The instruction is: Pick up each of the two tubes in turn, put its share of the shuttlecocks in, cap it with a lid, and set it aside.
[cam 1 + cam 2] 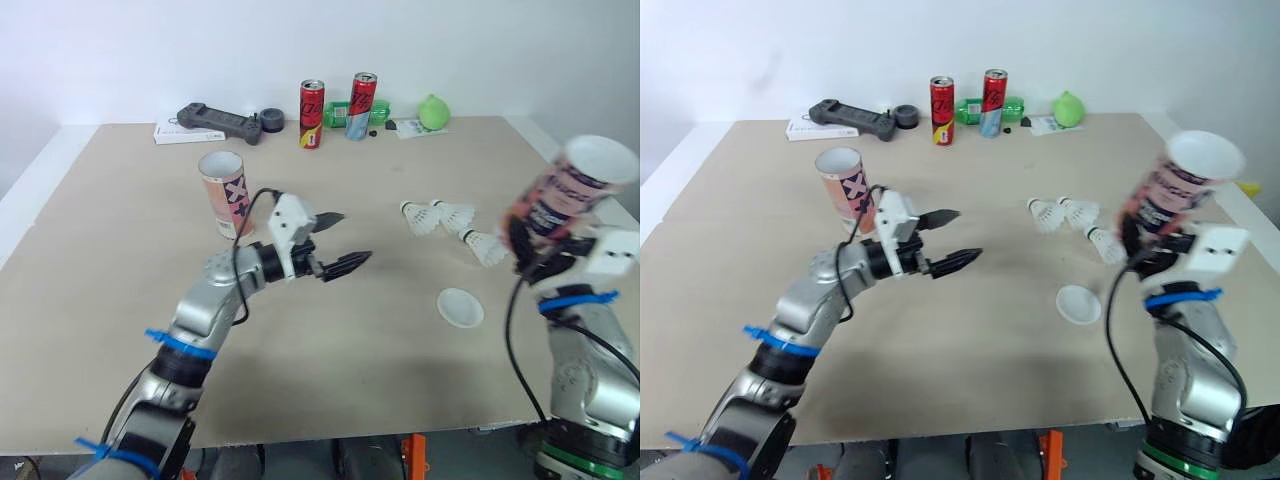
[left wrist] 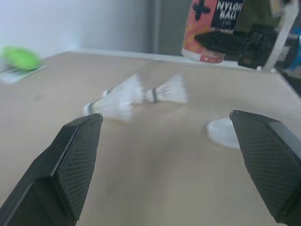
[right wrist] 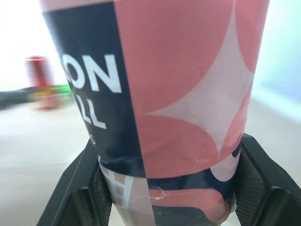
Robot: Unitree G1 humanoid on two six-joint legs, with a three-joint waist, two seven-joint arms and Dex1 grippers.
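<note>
Head views, held tube: Your right jaws are clamped on the lower end of a pink-and-navy cardboard tube [image 1: 565, 195]. It is lifted above the right edge of the beige worktop [image 1: 120, 300] and leans, open mouth up.
Head views, risk: With that lean, a shuttlecock fed in off-axis would likely catch the rim and drop over the edge.
Head views, left side: Your left jaws are spread wide and hold nothing. They hover over the middle of the worktop, aimed towards three white skirted shuttlecocks [image 1: 440, 215] lying close together.
Head views, lid: A flat round white plastic lid [image 1: 460, 307] lies just in front of the shuttlecocks. A low reach could sweep it away.
Head views, second tube: A matching open tube [image 1: 222, 192] stands upright just behind your left wrist. Swing that arm back carelessly and you may topple it.
Left wrist view, shuttlecocks: They lie ahead between the spread jaws, two of them touching.
Left wrist view, risk: Closing there could pinch two at once or crush a skirt; single one out by its cork end.
Right wrist view, grip: The jaws press both sides of the tube near its base.
Right wrist view, risk: Held so low, the tube may lever or slip when you push something into its mouth, and squeezing harder could dent the cardboard.
</note>
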